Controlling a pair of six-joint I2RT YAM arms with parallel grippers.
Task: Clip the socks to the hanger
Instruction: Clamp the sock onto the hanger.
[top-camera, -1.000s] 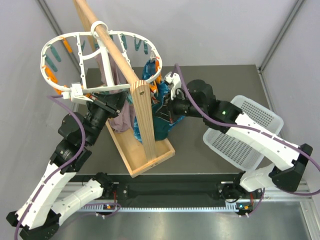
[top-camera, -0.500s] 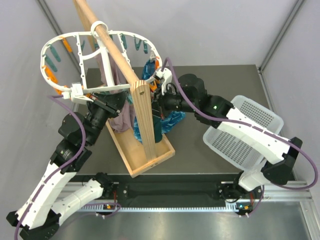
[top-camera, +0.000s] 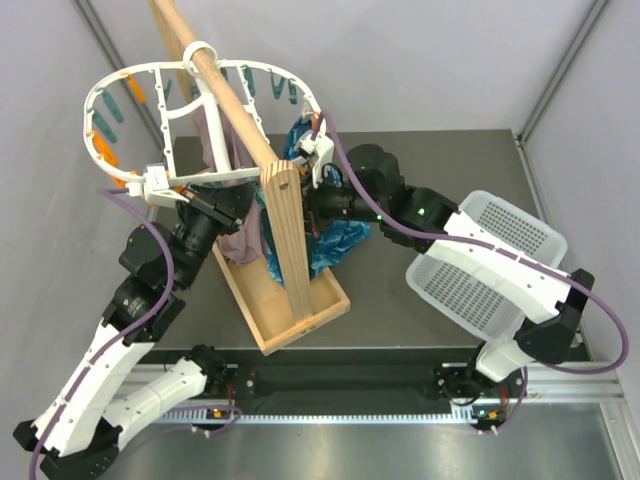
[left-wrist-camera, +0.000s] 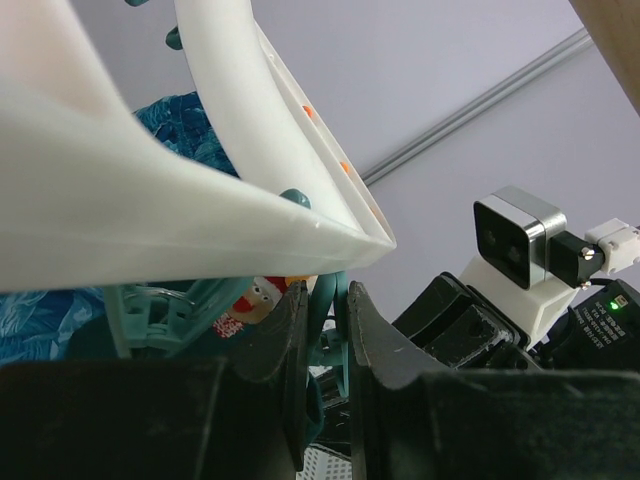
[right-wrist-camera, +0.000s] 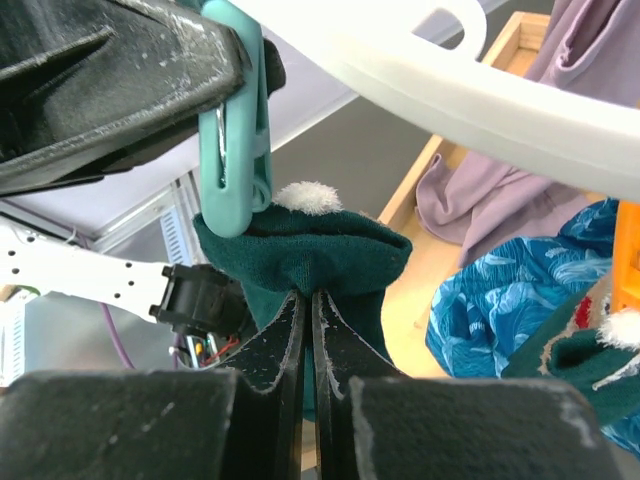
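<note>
Two clamped grippers meet under the hanger (right-wrist-camera: 480, 95): left gripper (left-wrist-camera: 328, 300) squeezes a teal peg (right-wrist-camera: 235, 150), right gripper (right-wrist-camera: 310, 300) pinches the sock (right-wrist-camera: 330, 255) just below it, so feed the cuff squarely into the peg's mouth.

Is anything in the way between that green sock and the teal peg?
Nothing visible is. In the right wrist view the sock, pinched in the right gripper, meets the lower tip of the teal peg hanging under the white hanger.

Dark teal sock (right-wrist-camera: 300, 255) folded, touching a teal peg (right-wrist-camera: 235, 150), white hanger (right-wrist-camera: 500, 95) frame above
</note>
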